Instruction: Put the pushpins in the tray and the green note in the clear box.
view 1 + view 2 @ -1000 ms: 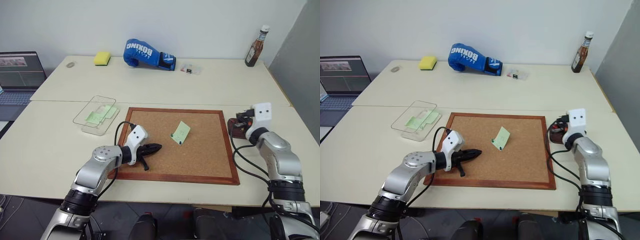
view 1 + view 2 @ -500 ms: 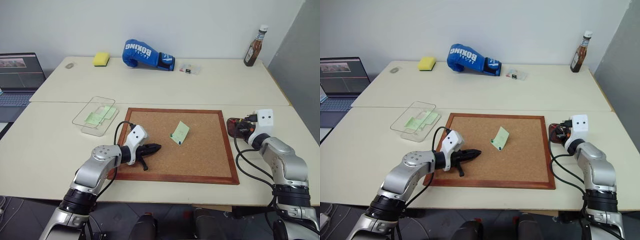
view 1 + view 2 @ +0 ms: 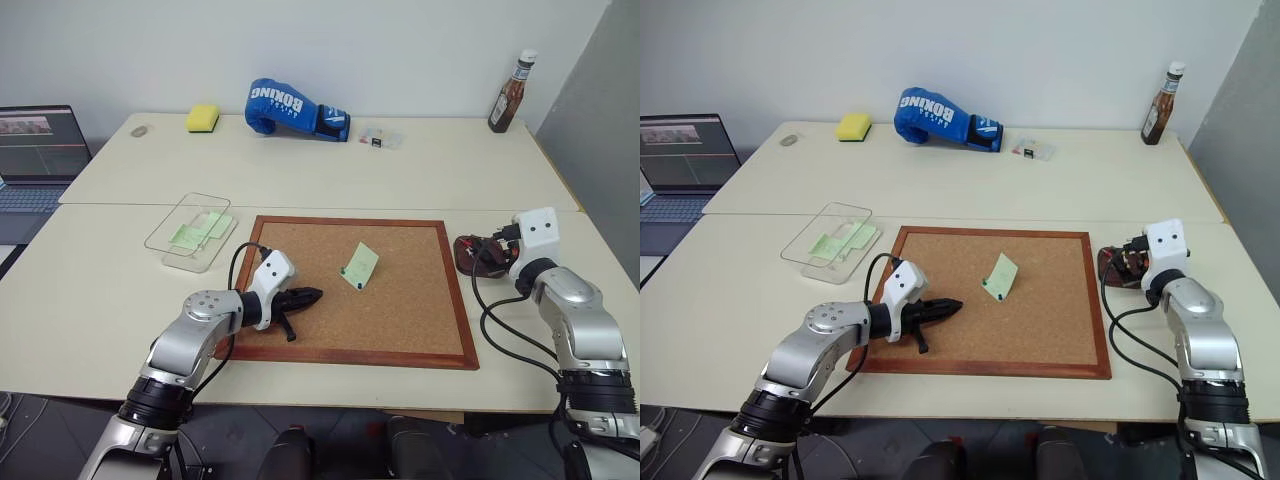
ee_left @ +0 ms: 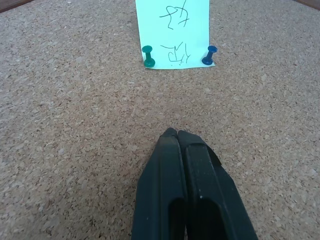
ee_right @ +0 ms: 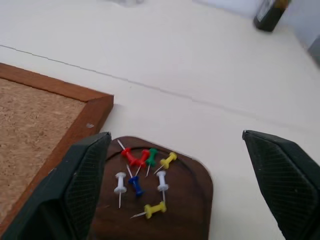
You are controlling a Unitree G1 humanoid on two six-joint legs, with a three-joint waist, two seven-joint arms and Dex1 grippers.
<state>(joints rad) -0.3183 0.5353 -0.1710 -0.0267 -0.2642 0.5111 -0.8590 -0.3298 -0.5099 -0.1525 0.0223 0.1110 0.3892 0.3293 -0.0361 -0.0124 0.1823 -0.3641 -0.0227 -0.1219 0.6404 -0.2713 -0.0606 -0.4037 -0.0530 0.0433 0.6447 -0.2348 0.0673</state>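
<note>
On corkboard (image 3: 400,300): scribbled green note (image 4: 173,30)

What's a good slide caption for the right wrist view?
Open right gripper above the tray of coloured pushpins, beside the corkboard.

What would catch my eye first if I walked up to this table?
Probably the bright blue boxing glove lying at the far side of the table. Next, the big corkboard in front of the robot, with a small green note pinned to it by two pushpins. Just right of the board sits a dark tray scattered with colourful pins, the right gripper above it with jaws wide.
</note>
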